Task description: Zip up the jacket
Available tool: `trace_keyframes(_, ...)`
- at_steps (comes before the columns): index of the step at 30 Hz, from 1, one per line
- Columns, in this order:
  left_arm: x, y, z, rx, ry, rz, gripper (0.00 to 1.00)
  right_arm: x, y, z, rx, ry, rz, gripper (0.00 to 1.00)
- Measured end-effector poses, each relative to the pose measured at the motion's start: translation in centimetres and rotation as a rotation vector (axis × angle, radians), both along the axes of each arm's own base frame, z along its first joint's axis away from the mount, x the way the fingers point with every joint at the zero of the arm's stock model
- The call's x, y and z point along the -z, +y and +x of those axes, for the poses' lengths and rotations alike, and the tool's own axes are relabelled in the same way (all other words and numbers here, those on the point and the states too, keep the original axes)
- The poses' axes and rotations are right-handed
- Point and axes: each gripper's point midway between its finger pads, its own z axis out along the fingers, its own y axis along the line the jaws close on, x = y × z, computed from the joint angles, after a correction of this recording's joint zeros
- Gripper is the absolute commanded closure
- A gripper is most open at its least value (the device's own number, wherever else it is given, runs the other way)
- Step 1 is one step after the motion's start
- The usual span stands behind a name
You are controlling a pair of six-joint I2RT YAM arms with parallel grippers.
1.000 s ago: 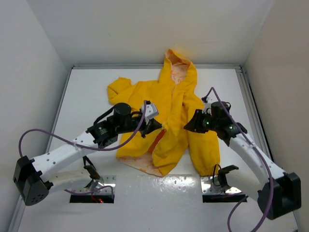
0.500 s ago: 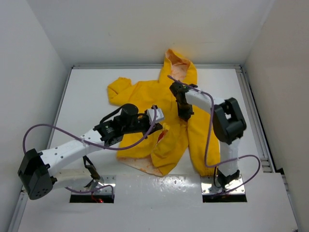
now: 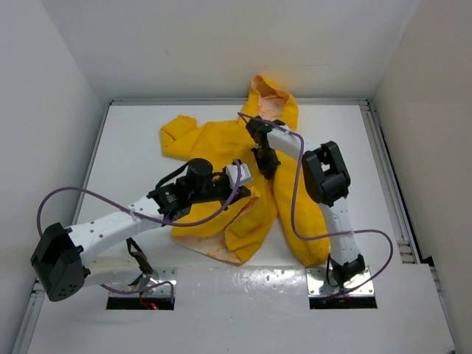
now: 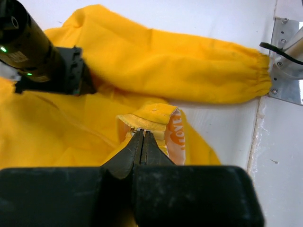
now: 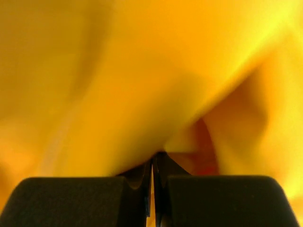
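The yellow jacket (image 3: 221, 147) lies flat on the white table, hood (image 3: 274, 99) at the back, front partly open with the white and orange lining showing at the lower hem (image 3: 221, 247). My left gripper (image 3: 249, 193) is shut on the lower end of the front edge; the left wrist view shows its tips (image 4: 142, 133) pinching the folded hem next to the orange-printed lining (image 4: 175, 135). My right gripper (image 3: 267, 169) points down on the jacket's front, above the left one. In the right wrist view it (image 5: 154, 158) is shut on yellow fabric. The zipper slider is hidden.
White enclosure walls stand at the back, left and right of the table (image 3: 133, 133). Purple cables (image 3: 295, 199) loop over the jacket's right sleeve (image 3: 310, 236). Metal mount plates (image 3: 335, 284) sit at the near edge; one shows in the left wrist view (image 4: 289, 61).
My right arm has swung from the jacket's right side down to the middle of its front. My left gripper has barely moved.
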Motion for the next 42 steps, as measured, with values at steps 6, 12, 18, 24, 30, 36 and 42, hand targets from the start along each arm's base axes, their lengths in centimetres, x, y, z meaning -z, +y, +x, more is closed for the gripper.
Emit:
trace_keyframes(6, 1.0, 0.1, 0.0, -0.003, 0.081, -0.038, 1.0, -0.7, 8.8, 3.7, -0.168, -0.213, 0.492, 0.66)
trace_keyframes(12, 1.9, -0.9, 0.1, -0.014, 0.207, -0.105, 1.0, -5.8, 6.4, 0.7, -0.115, -0.314, 0.765, 0.58)
trace_keyframes(18, 1.7, -0.9, 0.9, -0.058, 0.273, -0.165, 1.0, -15.5, 0.4, -7.8, -0.171, -0.51, 0.946, 0.94)
trace_keyframes(24, 1.1, 0.6, 3.4, -0.169, 0.321, -0.228, 1.0, -14.4, 5.0, -22.9, -0.797, -0.551, 1.027, 0.99)
trace_keyframes(30, 1.0, 1.0, 3.8, -0.206, 0.381, -0.257, 1.0, -8.9, 6.8, -27.0, -1.077, -0.413, 0.916, 0.67)
trace_keyframes(36, 1.9, 1.8, 4.8, -0.313, 0.412, -0.247, 1.0, -13.4, 9.8, -20.7, -0.688, -0.466, 0.993, 0.69)
trace_keyframes(42, 2.6, 2.0, 5.3, -0.397, 0.442, -0.25, 1.0, -22.8, 13.0, -17.6, -0.455, -0.598, 1.237, 0.63)
